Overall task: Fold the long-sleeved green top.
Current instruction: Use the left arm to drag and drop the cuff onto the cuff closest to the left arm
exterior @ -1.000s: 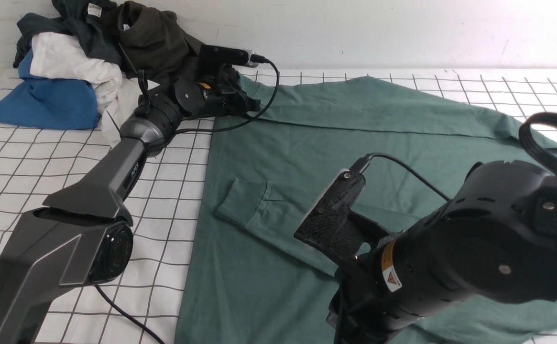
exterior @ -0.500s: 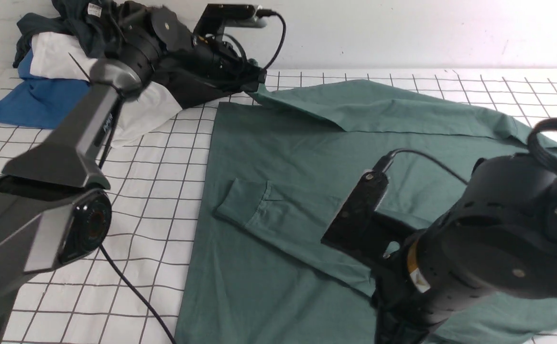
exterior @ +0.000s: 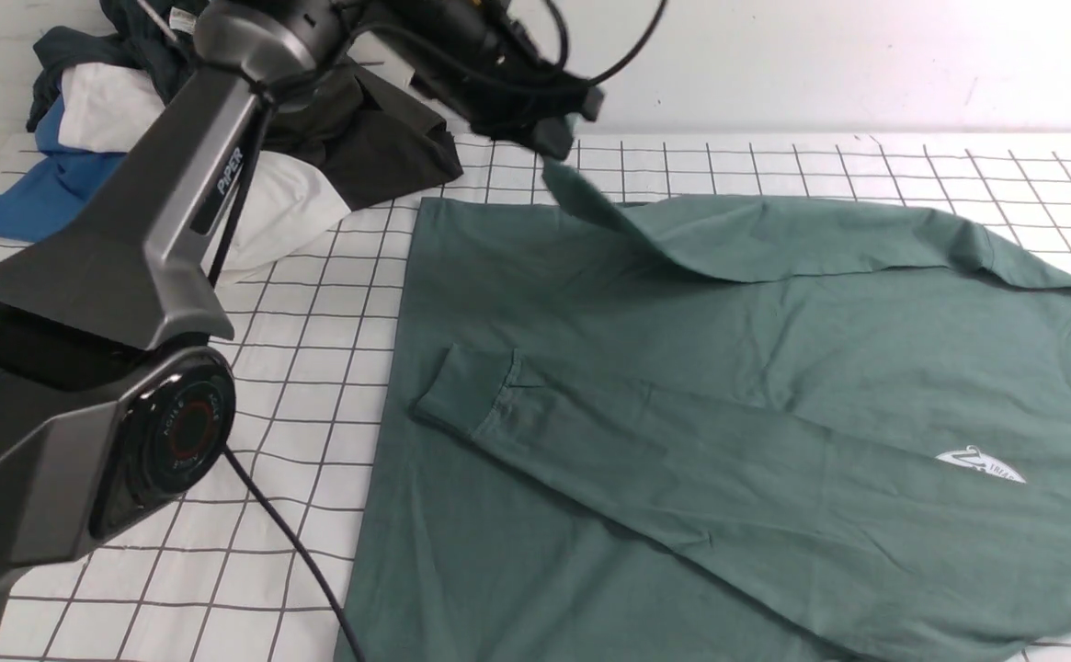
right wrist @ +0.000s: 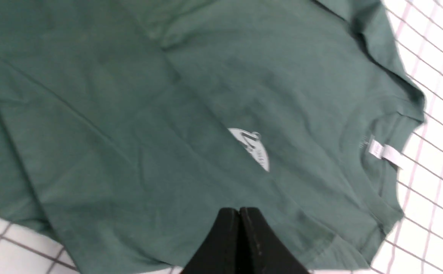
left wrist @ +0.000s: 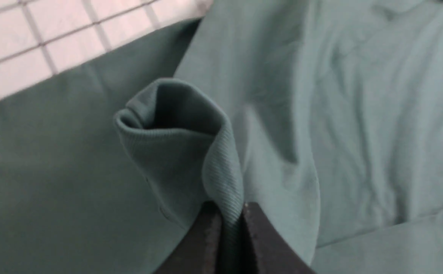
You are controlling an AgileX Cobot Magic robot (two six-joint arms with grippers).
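The green long-sleeved top point(exterior: 682, 368) lies spread on the checked table, with its white logo point(exterior: 981, 464) at the right. One sleeve lies folded across the body, its cuff point(exterior: 466, 382) pointing left. My left gripper point(exterior: 558, 138) hangs above the far edge, shut on the other sleeve's ribbed cuff point(left wrist: 175, 125). That sleeve slopes down from it to the top. In the left wrist view the left gripper point(left wrist: 229, 207) pinches the ribbing between its jaws. My right gripper point(right wrist: 240, 210) is shut on nothing, above the chest near the logo point(right wrist: 253, 148) and the neck label point(right wrist: 386, 154).
A heap of clothes sits at the back left: a blue garment point(exterior: 39, 198), a white one point(exterior: 278, 207) and a dark one point(exterior: 370, 138). The left arm's cable point(exterior: 296, 552) trails over the grid cloth point(exterior: 314, 368). A wall closes the back.
My left gripper has risen and moved right with the sleeve cuff, pulling the sleeve over the body. The right arm has drawn back to the right edge, uncovering the logo.
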